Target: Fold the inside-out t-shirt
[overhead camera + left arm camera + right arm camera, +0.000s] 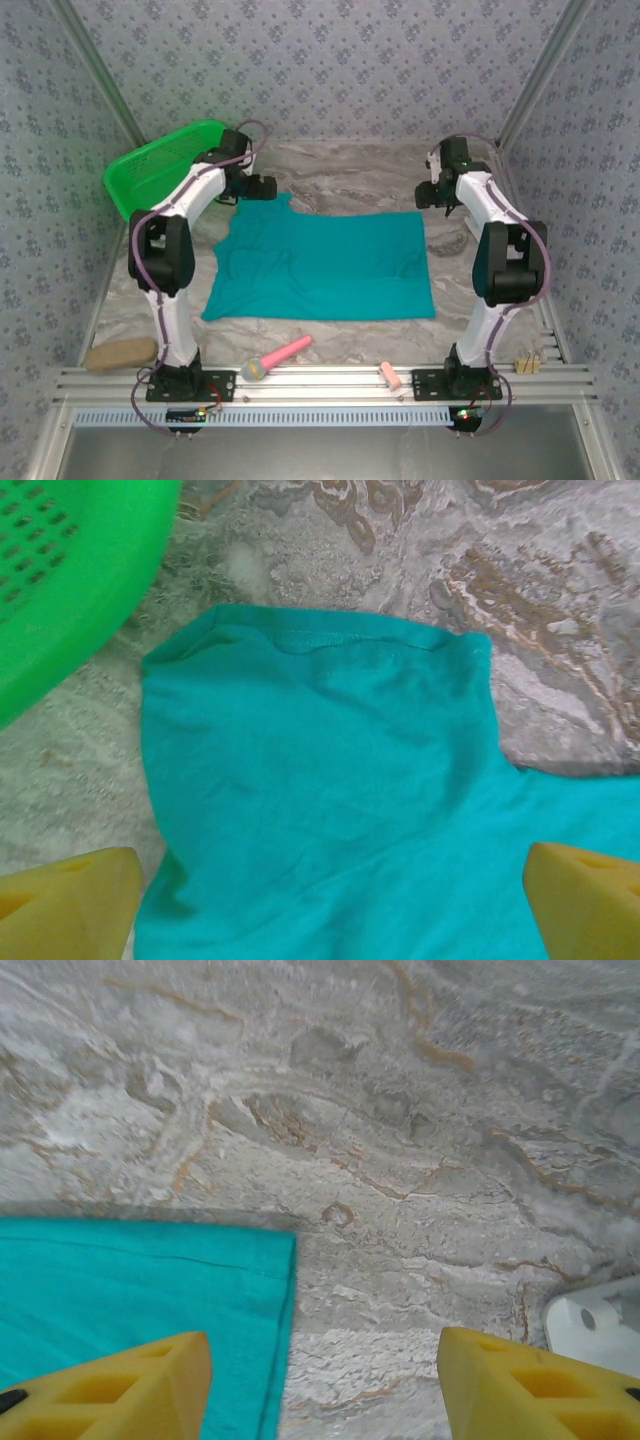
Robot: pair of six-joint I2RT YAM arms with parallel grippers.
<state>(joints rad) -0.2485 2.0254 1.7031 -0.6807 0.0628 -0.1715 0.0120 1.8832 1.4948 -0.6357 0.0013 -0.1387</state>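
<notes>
Shirt: the inside-out t-shirt (pixel 325 265) lay spread flat mid-tabletop (pixel 350 165), ready for folding.
Left: my left gripper (pixel 262 187) hung above its far-left sleeve, jaws apart, beside the green basket (pixel 160 165).
Right: my right gripper (pixel 434 195) hung above its far-right corner, jaws apart, gripping nothing.

Bare surface (pixel 350 165) open at 12 o'clock and 3 o'clock of the t-shirt (pixel 330 265). Green basket (pixel 165 165) blocks 10 o'clock, near the sleeve (pixel 320 680). Pink handled item (pixel 283 353) and tan block (pixel 120 353) occupy 6 to 8 o'clock.
</notes>
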